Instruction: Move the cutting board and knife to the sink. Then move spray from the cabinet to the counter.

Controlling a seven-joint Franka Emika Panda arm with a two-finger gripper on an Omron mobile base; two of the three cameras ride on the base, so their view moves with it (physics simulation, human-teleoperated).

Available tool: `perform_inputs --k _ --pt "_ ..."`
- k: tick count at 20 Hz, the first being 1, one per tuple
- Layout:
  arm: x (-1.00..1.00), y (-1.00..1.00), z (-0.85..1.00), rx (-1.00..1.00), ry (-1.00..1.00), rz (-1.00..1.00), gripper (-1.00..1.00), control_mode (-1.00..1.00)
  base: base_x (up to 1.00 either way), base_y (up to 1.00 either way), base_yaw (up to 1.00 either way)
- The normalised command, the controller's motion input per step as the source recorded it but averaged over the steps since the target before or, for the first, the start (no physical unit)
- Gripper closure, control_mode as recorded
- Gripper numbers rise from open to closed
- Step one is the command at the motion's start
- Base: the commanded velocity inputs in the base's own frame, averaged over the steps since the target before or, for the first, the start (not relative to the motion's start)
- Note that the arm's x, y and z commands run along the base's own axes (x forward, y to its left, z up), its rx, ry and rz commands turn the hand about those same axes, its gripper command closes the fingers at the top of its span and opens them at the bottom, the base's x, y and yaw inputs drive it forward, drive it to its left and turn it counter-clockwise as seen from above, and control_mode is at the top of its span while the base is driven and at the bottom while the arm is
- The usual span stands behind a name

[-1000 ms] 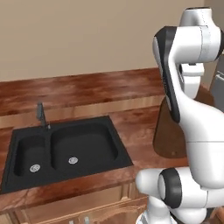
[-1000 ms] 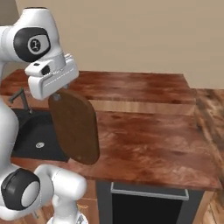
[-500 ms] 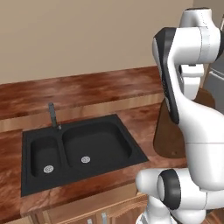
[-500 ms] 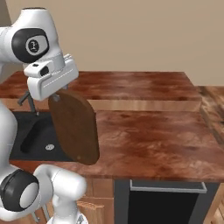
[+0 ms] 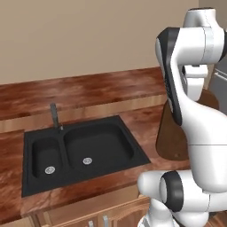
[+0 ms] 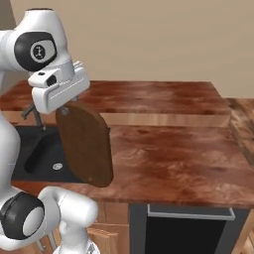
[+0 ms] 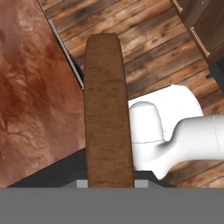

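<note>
Above the counter (image 6: 168, 154), the gripper (image 6: 64, 105) is clamped on the upper end of the one cutting board (image 6: 85, 144), which hangs edge-on with its long axis running straight down from the hand; the hand view looks along this narrow edge (image 7: 107, 113). The board is clear of the countertop, at its near edge, just right of the sink. The black double-bowl sink (image 5: 82, 150), one unit with two basins and one faucet (image 5: 54, 116), lies to the left of the held board in both base views. The coming move, as a judgement, depends on this offset: the board must travel left to stand over the larger basin before lowering. One arm is present.
</note>
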Motion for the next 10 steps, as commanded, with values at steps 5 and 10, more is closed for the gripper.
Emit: perform_inputs --k 5,10 --pt "0.00 0.00 0.00 0.00 0.00 0.00 1.00 1.00 -0.05 0.00 0.29" --pt "0.00 0.00 0.00 0.00 0.00 0.00 1.00 1.00 0.00 0.00 0.53"
